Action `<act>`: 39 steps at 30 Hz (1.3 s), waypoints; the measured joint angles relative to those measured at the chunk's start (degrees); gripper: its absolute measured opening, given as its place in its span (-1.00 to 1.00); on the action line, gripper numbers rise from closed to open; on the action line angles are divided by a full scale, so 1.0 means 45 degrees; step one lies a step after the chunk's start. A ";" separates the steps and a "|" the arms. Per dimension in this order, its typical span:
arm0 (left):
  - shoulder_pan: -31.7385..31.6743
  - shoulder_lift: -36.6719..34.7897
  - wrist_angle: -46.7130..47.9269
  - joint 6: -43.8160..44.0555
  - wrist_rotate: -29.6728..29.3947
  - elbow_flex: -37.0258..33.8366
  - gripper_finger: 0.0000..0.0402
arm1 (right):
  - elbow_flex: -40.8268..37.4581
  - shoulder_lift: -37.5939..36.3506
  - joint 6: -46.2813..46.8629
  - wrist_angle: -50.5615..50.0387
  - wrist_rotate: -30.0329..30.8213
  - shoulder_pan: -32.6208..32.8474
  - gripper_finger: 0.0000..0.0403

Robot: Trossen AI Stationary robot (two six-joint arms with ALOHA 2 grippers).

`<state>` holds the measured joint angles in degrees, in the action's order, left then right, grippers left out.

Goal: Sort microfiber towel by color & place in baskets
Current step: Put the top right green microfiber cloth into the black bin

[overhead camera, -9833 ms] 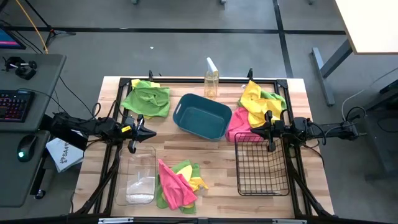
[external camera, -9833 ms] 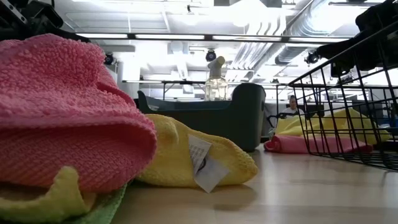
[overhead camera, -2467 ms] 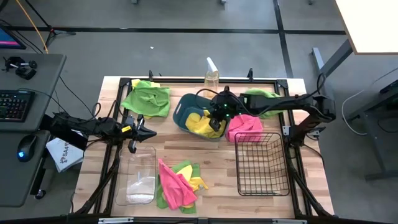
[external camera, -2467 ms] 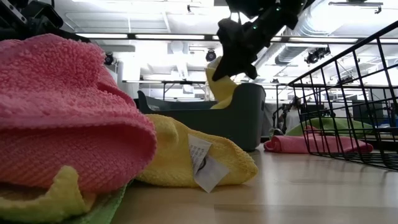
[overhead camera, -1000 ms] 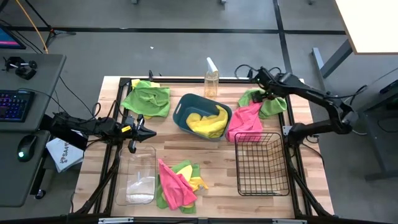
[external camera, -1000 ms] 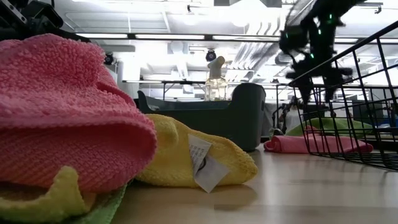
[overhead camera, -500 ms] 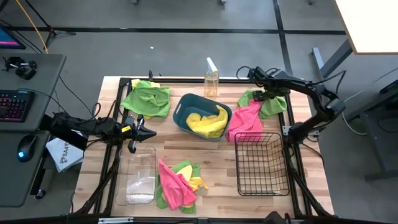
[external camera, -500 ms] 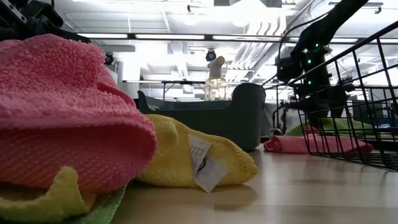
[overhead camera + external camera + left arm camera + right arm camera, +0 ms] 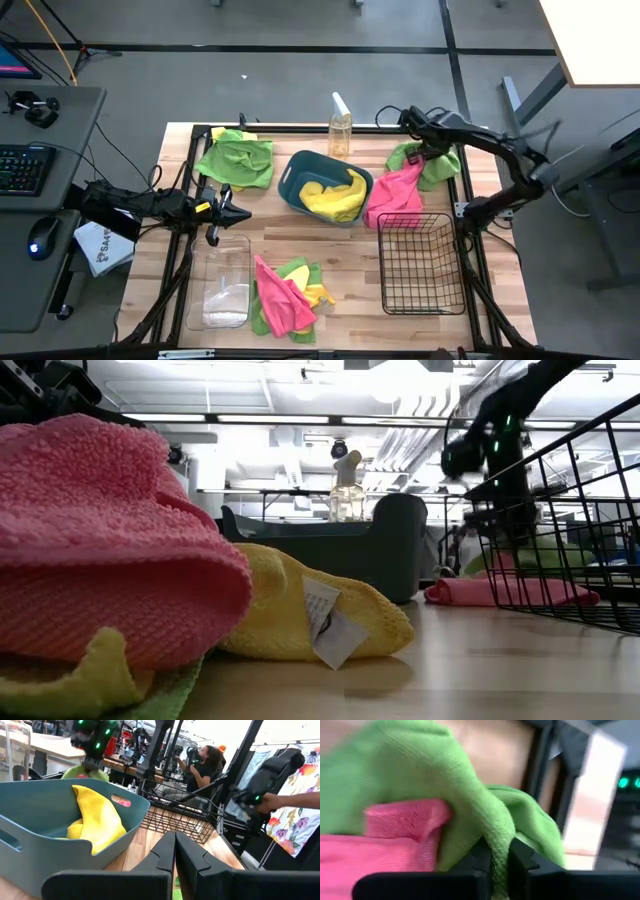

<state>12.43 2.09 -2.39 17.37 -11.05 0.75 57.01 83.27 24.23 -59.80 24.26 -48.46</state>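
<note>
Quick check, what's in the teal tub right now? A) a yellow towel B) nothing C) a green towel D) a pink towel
A: the high view shows a yellow towel lying in the teal tub, and the left wrist view shows the same yellow cloth inside its wall.

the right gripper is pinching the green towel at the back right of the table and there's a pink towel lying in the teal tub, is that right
Not quite. The towel in the teal tub is yellow, as the high view shows. The right gripper is indeed pinching the green towel.
</note>
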 joint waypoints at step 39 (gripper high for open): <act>-0.0005 0.0000 0.0010 0.0000 0.0000 0.0000 -1.00 | 0.4650 -0.6753 -0.0034 0.0801 -0.9293 0.7009 -1.00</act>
<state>12.40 2.09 -2.35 17.37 -11.05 0.75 77.93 52.88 24.08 -56.20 -17.56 -16.92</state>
